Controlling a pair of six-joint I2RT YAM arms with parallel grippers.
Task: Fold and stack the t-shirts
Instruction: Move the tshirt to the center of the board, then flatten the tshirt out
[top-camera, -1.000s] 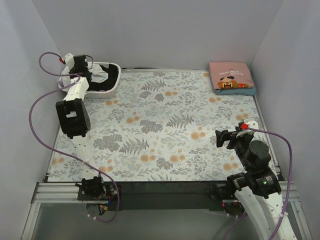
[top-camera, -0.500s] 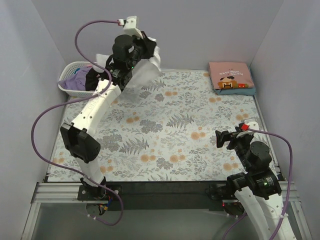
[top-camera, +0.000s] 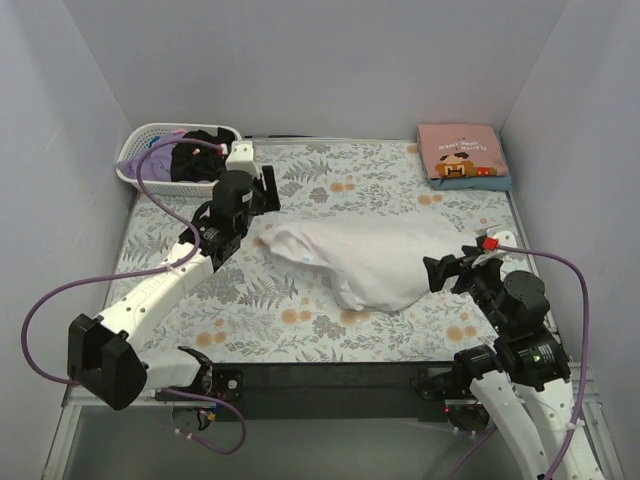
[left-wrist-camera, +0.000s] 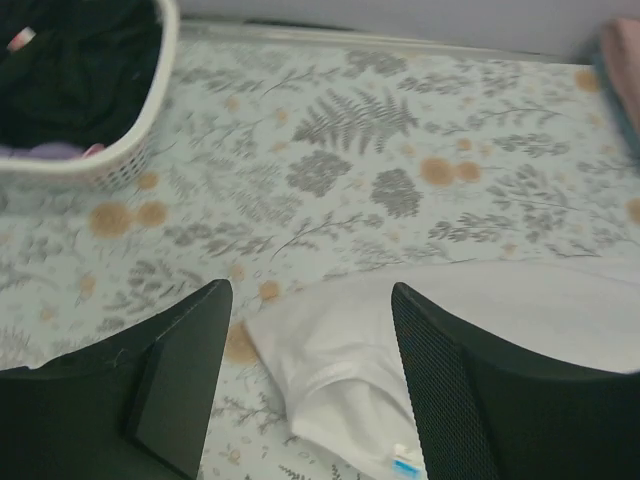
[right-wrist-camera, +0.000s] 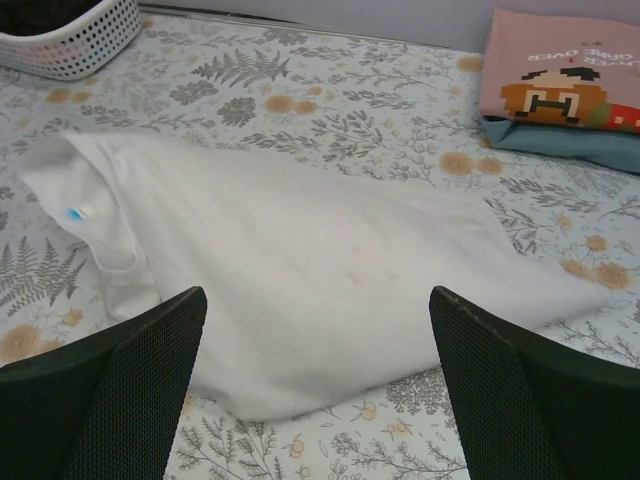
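A plain white t-shirt (top-camera: 370, 262) lies loosely spread across the middle of the floral table cloth, its collar with a blue tag (right-wrist-camera: 74, 212) pointing left. My left gripper (top-camera: 266, 192) hovers open just past the shirt's collar end (left-wrist-camera: 340, 350), with nothing between its fingers (left-wrist-camera: 185, 370). Over the shirt's near right edge (right-wrist-camera: 300, 250) my right gripper (top-camera: 440, 272) stands wide open and empty. A folded pink t-shirt with a cartoon print (top-camera: 458, 152) rests on a folded teal one (right-wrist-camera: 560, 140) at the back right corner.
A white slotted basket (top-camera: 133, 158) stands at the back left corner, holding black (top-camera: 198, 158) and lavender (top-camera: 160, 165) clothes. The same basket (left-wrist-camera: 125, 165) is close to my left gripper. Grey walls enclose the table on three sides.
My left arm lifted the white t-shirt out of the basket, swung it over the table and let it go; the shirt now lies in the middle. My right gripper shifted slightly towards it.
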